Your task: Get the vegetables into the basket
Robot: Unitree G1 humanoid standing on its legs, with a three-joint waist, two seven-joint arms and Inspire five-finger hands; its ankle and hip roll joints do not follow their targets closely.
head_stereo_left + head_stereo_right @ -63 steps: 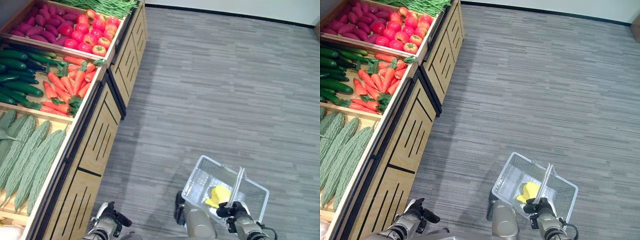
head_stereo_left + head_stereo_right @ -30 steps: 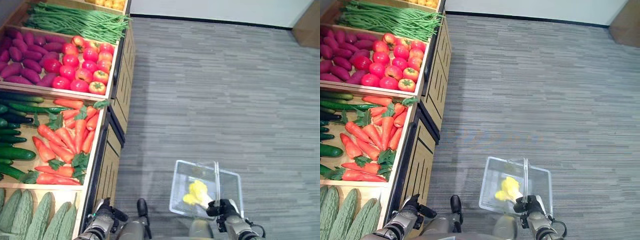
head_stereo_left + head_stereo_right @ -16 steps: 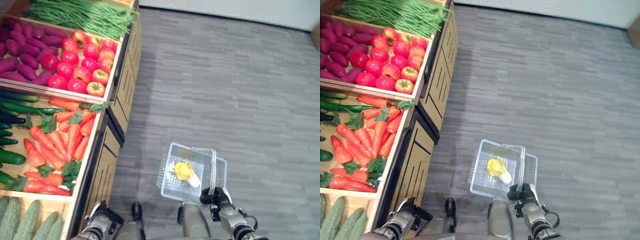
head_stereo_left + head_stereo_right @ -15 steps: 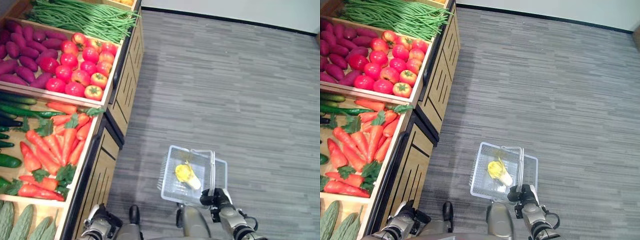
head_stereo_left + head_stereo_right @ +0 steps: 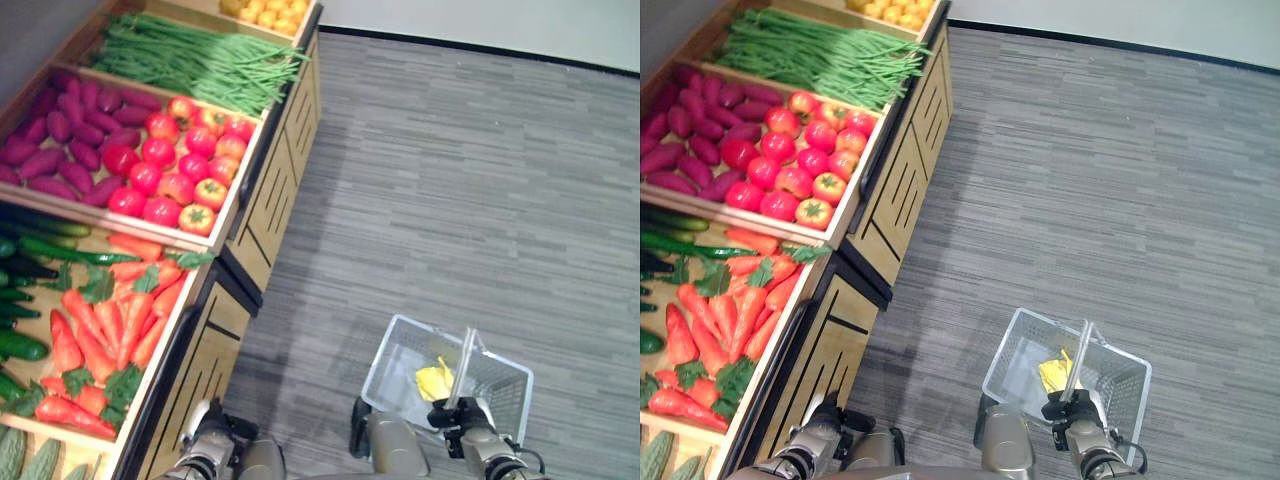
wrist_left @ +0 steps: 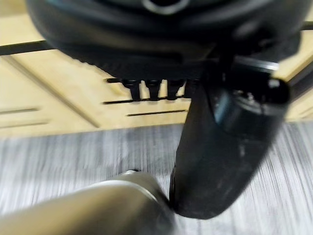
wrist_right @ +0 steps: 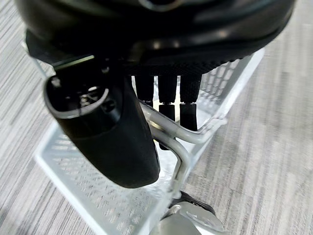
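While the right hand (image 7: 122,132) curls fingers and thumb round the grey metal handle (image 5: 461,366) of the white wire-mesh basket (image 5: 1018,352), that basket hangs low over the grey striped floor (image 5: 470,190), well clear of the long wooden produce stand (image 5: 880,215). Down inside the basket lies a yellow vegetable (image 5: 433,381), resting on the mesh bottom just beside the handle. Over on the other side, the left hand (image 5: 208,424) hangs close against the front of the produce stand, near its slotted wooden panels; in its wrist view the fingers (image 6: 146,89) show open with nothing in them. Now up onto the stand itself: nearest sit pale green bitter melons, then the orange carrots with green tops (image 5: 110,320), with dark green cucumbers (image 5: 25,255) beside them toward the stand's back. One compartment farther along, red tomatoes (image 5: 795,150) fill the side closest to the floor, purple sweet potatoes (image 5: 55,135) packed next to them. Farther still, a heap of long green beans (image 5: 820,55) spreads across its crate, and at the stand's far end a few yellow fruits (image 5: 265,12) peek in.
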